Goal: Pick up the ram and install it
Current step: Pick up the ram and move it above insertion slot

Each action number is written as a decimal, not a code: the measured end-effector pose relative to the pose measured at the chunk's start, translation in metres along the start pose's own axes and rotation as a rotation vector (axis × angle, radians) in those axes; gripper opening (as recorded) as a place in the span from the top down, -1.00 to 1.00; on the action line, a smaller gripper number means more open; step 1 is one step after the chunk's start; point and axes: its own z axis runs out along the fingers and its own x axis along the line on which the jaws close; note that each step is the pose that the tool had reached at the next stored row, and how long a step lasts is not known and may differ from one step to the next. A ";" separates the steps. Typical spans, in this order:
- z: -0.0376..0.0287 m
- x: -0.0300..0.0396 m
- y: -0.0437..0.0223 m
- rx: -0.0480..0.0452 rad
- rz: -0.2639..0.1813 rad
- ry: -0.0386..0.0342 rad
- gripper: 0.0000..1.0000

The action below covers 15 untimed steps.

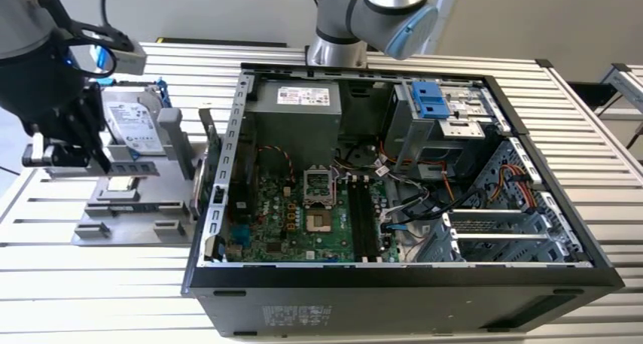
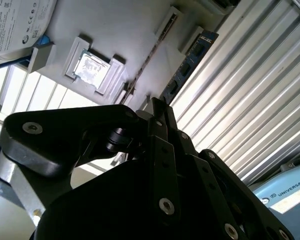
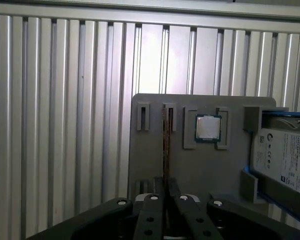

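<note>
Blue-green with a row of dark chips, the ram (image 2: 190, 60) is held on edge over the grey holder plate (image 3: 190, 170), in the upper middle of the second wrist view, and its near end reaches down to the black fingertips. In the first wrist view the same stick is seen edge-on, as a thin brownish line in the lower middle of the frame that runs straight into the gripper (image 3: 166, 184). The two fingers (image 3: 154, 210) are drawn close together, one at each face of the stick, with no free gap that I can see, so I judge the gripper closed on the ram. The stick is out of its slot, held in the air above the plate. On the same plate the square processor chip (image 3: 208, 127) lies just beside the slot, and the hard drive (image 3: 285, 160) is at the right edge of the frame. In the exterior view the open computer case (image 1: 402, 299) fills the centre and right, well apart from the plate at the left, with the dark memory slots (image 1: 362, 220) in the lower middle of its board. To do this step well, I think the grip should be near the middle of the stick, and the push into the memory slot should go straight down, without tilt or twist, so the thin board does not jam or bend.
</note>
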 end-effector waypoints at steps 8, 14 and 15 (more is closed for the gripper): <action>-0.0035 -0.0001 0.0001 0.0001 0.000 -0.0001 1.00; -0.0069 -0.0001 0.0001 0.0000 0.000 0.0000 1.00; -0.0075 -0.0001 0.0001 0.0000 0.000 -0.0001 1.00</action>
